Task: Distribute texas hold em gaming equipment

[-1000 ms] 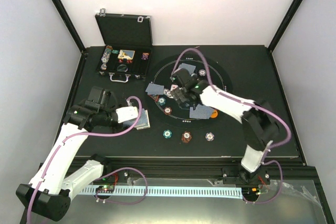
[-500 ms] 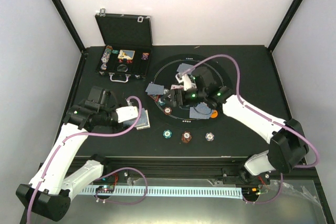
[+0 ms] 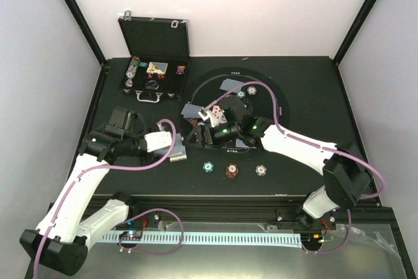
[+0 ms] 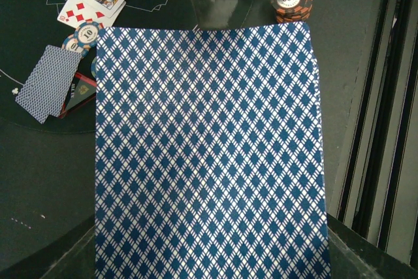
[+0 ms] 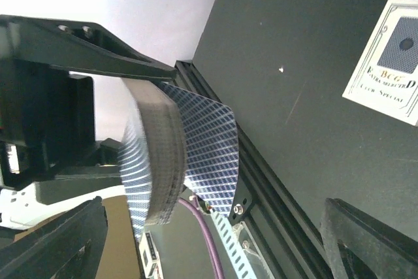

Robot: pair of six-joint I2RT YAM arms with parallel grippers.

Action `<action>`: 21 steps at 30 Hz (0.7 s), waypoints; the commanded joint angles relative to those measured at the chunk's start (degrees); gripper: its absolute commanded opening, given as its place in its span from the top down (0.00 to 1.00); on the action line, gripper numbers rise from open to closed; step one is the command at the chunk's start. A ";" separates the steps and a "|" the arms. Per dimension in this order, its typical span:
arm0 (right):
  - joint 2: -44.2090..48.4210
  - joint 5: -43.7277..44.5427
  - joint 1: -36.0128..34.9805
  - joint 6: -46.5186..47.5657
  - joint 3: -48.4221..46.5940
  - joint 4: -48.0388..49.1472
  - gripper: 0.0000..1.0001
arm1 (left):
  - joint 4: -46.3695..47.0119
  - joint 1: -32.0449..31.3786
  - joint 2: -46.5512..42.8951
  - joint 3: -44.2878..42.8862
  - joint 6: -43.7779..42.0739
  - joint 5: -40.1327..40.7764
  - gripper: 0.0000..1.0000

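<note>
My left gripper [image 3: 171, 146] is shut on a deck of blue-backed playing cards [image 4: 209, 155] that fills the left wrist view. In the right wrist view the deck [image 5: 153, 155] stands edge-on, and its outer card [image 5: 209, 148] bends away from it. My right gripper [image 3: 194, 136] is open just right of the deck, its fingers [image 5: 375, 240] wide apart and touching nothing. Face-up cards [image 3: 215, 114] and blue-backed cards [image 3: 230, 83] lie on the round mat [image 3: 277, 106]. Teal [image 3: 208, 166], red-brown [image 3: 231, 170] and white [image 3: 260, 170] chips lie in front of the mat.
The open black case [image 3: 154, 76] with chips stands at the back left. A white card box [image 5: 388, 57] lies on the table near the deck. The table's front rail [image 3: 215, 197] runs close in front of the chips. The right arm [image 3: 294, 142] stretches across the mat.
The right arm has swung from the middle of the mat leftward and nearer, bringing its gripper up to the deck. The left arm and the deck have stayed still.
</note>
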State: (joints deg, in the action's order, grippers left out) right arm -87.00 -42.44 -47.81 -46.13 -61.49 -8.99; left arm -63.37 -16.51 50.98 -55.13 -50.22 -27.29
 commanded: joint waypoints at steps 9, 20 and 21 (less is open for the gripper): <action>-5.86 -2.28 -3.41 -2.71 -4.07 3.54 0.07 | -0.03 0.25 -0.69 -0.71 0.25 -0.84 0.98; -10.34 -2.78 -5.01 -4.08 -7.41 4.86 0.05 | -0.12 0.25 -0.72 -0.61 0.47 -1.10 0.98; -10.66 -2.57 -5.01 -4.03 -7.68 4.82 0.05 | -0.21 0.24 -0.75 -0.66 0.47 -0.97 0.99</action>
State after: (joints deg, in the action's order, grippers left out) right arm -95.90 -44.16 -52.36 -49.30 -67.00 -5.43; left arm -63.42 -16.51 50.98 -55.13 -50.22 -27.27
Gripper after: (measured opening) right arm 0.949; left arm 0.654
